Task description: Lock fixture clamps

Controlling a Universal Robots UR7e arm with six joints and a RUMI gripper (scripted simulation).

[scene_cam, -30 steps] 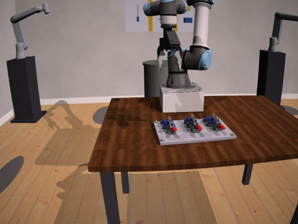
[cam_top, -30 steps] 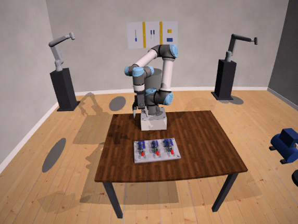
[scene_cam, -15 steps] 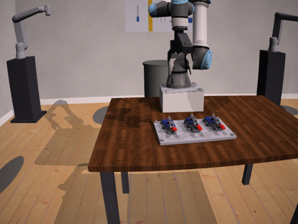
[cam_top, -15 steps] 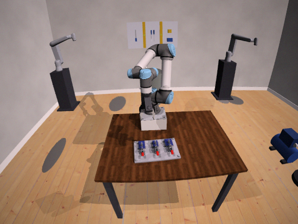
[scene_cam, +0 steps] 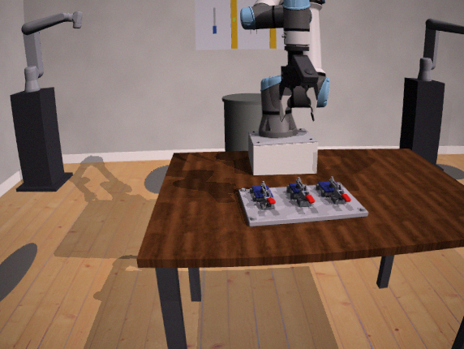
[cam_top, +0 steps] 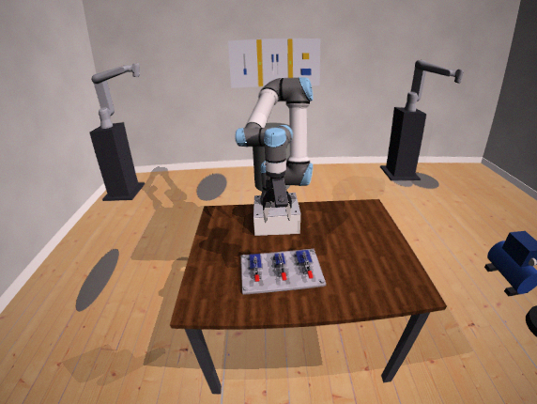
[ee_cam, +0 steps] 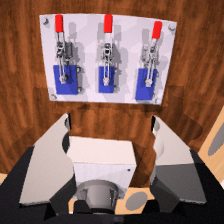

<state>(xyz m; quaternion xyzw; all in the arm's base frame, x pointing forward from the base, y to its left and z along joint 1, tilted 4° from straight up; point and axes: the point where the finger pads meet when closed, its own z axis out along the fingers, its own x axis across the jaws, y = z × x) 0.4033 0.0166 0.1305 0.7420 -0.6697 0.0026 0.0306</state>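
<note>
A grey fixture plate (cam_top: pixel 280 278) lies on the wooden table and carries three toggle clamps side by side. Each clamp has a red handle tip and a blue part under its bar: left clamp (cam_top: pixel 255 268), middle clamp (cam_top: pixel 281 266), right clamp (cam_top: pixel 306 265). They also show in the exterior view (scene_cam: pixel 302 199) and in the wrist view (ee_cam: pixel 107 57). In the wrist view the handles lie along the plate, pointing away from the blue parts. My gripper (cam_top: pixel 277 214) is open and empty, hanging high above the arm's white base block (cam_top: pixel 277 221), well behind the fixture.
The arm's base block (scene_cam: pixel 283 156) stands at the table's back middle. A dark cylinder (scene_cam: pixel 240 121) stands behind the table. Two dark pedestals with grey arms (cam_top: pixel 115 157) (cam_top: pixel 405 141) stand at the back left and right. A blue machine (cam_top: pixel 513 263) sits on the floor at right.
</note>
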